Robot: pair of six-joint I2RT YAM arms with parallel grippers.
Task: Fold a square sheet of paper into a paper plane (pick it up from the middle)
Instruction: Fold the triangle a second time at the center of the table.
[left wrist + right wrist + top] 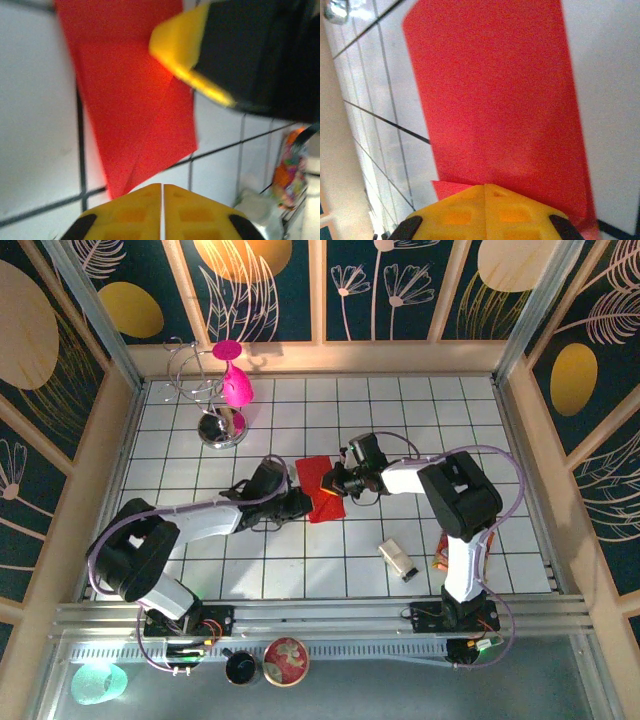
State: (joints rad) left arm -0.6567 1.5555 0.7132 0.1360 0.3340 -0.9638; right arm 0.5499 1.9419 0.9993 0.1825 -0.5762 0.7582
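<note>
Red and matte, the square sheet of paper [325, 490] is lying folded into a narrow oblong near the middle of the white-tiled desk [300, 570], with two arms leaning in from either side. The left claw [300, 502] is showing its yellow fingers pressed together in its own wrist view [162, 187], with the tips sitting at the sheet's [135, 100] near corner, where a slanting crease is running. The right claw [335, 480] is likewise clenched [485, 187], and the paper [500, 100] is spreading out from beneath its tips. Whether it is nipping a layer or merely bearing down on the fold is hard to tell from so close.

No sharp nose is showing, so the plane is looking early in the making. The step in hand is probably setting a crease. Doing it well is calling for one claw pinning the sheet flat while the other is travelling low and slowly along the fold line, so that the thin paper is neither buckling nor skating over the smooth tiles. A magenta goblet [235, 380] is standing well apart, at the far left.
</note>
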